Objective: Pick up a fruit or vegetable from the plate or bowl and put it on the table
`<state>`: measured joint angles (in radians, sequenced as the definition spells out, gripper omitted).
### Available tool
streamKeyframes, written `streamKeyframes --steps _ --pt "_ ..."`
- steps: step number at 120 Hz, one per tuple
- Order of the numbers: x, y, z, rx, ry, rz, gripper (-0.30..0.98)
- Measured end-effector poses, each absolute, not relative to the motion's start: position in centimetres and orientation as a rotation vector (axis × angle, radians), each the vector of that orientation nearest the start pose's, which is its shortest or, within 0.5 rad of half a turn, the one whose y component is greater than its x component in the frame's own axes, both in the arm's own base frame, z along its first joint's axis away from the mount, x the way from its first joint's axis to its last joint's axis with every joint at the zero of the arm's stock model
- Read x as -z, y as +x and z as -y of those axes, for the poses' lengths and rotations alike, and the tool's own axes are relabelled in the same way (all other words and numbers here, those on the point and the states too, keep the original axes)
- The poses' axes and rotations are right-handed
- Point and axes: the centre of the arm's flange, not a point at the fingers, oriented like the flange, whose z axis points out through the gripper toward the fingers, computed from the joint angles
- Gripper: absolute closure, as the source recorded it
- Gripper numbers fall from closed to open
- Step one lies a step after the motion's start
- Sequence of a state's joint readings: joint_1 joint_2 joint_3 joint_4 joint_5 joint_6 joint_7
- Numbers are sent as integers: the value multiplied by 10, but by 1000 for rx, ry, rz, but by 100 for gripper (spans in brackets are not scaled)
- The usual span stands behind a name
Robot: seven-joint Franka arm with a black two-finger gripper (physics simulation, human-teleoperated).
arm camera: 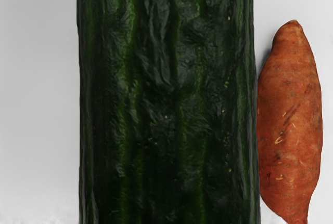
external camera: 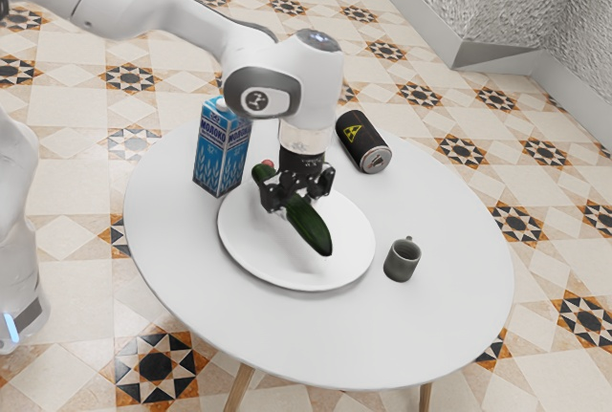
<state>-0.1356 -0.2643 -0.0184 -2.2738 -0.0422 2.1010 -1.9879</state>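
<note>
Nearest the wrist camera, a dark green cucumber [arm camera: 166, 99] is seen, pinched between both fingers of the pincer [external camera: 297, 199] and held over the white plate [external camera: 251, 261]. It is laid out slantwise, its free end pointed to the near side and the exterior view's right, with a soft shadow cast on the plate. Beside the cucumber, an orange-brown sweet potato [arm camera: 291, 125] is partly covered by its edge in the wrist view. Just beyond the plate, towards the exterior view's left, a blue and white milk carton [external camera: 220, 152] is stood upright. On the far side, a black can [external camera: 356, 140] marked with a yellow hazard sign is laid on its side. Near the plate, on the exterior view's right, a dark mug [external camera: 402, 262] is set upright. All are carried by a round white table [external camera: 449, 321], with patterned floor tiles [external camera: 158, 366] seen around it.
</note>
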Motion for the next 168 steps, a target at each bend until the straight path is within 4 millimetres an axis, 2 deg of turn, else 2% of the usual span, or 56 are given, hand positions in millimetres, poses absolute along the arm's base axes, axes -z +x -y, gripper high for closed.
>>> streamKeyframes --steps 18,36,42,51,58,70,79,86,92,104,111,124,138,148,157,163,168 --pt "-494 471 79 -50 1844 -2389 48" --pt "-531 481 78 -91 1843 -2330 49" --pt "-551 491 78 -108 1838 -2310 49" --pt "-582 518 76 -128 1832 -2292 49" --pt "-591 536 56 -132 1802 -2321 49" --pt "-591 563 18 -124 1762 -2382 50" --pt "-584 587 1 -108 1759 -2410 50" --pt "-578 596 -7 -93 1768 -2423 50" --pt "-576 603 4 -83 1807 -2402 50" --pt "-574 616 61 -69 1941 -2300 51" --pt "-574 619 76 -68 1984 -2267 51" --pt "-573 624 71 -68 2004 -2260 51" --pt "-581 642 76 -88 2029 -2223 51" --pt "-591 670 54 -113 2003 -2236 51" --pt "-580 695 39 -104 2001 -2254 51" --pt "-566 705 41 -82 2027 -2255 51" --pt "-557 710 52 -64 2061 -2244 51"
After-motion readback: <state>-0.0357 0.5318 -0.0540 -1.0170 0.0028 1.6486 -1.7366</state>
